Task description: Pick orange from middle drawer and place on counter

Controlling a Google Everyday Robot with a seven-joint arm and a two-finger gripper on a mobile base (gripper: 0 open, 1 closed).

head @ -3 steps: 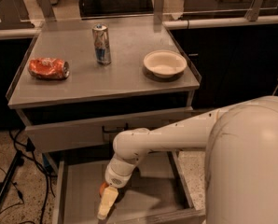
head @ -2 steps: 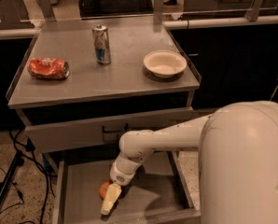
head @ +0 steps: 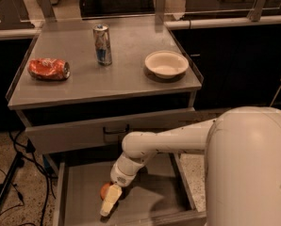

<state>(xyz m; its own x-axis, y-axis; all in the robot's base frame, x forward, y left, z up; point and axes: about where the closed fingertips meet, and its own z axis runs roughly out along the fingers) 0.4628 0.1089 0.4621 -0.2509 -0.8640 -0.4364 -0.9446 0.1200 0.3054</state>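
The orange lies on the floor of the open middle drawer, left of centre. Only part of it shows, because my gripper reaches down into the drawer and stands right against the orange's right front side. The white arm comes in from the lower right. The counter is the grey metal top above the drawers.
On the counter stand a crumpled red-and-silver can at the left, an upright can in the middle and a white bowl at the right. A drawer front with a black handle juts out above the open drawer. Cables hang at the left.
The arm has shifted slightly to the right. The orange still shows at the gripper's left.
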